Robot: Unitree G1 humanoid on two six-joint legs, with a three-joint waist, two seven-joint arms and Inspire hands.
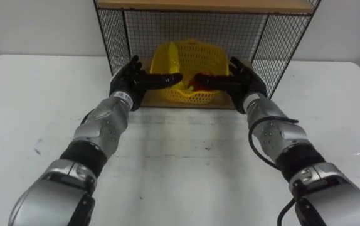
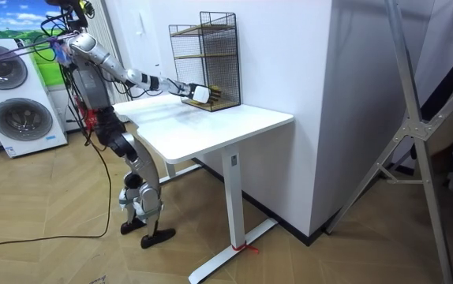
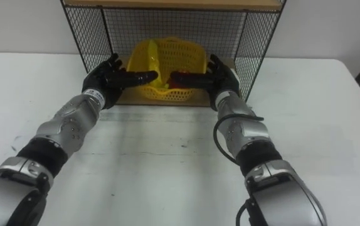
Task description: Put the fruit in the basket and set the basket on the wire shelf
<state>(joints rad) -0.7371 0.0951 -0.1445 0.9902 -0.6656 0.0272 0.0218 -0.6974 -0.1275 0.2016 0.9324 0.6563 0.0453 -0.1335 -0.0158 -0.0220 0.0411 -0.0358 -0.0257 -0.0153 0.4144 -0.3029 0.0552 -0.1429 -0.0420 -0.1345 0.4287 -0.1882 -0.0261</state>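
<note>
A yellow mesh basket (image 1: 192,66) sits on the wooden bottom board of the black wire shelf (image 1: 268,44), with a long yellow item inside it at the left. Something red shows inside it near the right rim; I cannot tell which fruit. My left hand (image 1: 133,78) is at the basket's left side and my right hand (image 1: 239,80) at its right side. Both have straight fingers pointing inward at the basket's front rim, close to it or touching. In the right eye view the basket (image 3: 167,63) lies between the left hand (image 3: 108,78) and the right hand (image 3: 217,76).
The shelf stands at the back of a white table (image 1: 186,176), with a wooden board (image 1: 205,5) above the basket. In the room view I stand at the table's (image 2: 211,126) edge, leaning forward with both arms stretched to the shelf (image 2: 207,59). Washing machines (image 2: 17,102) stand behind.
</note>
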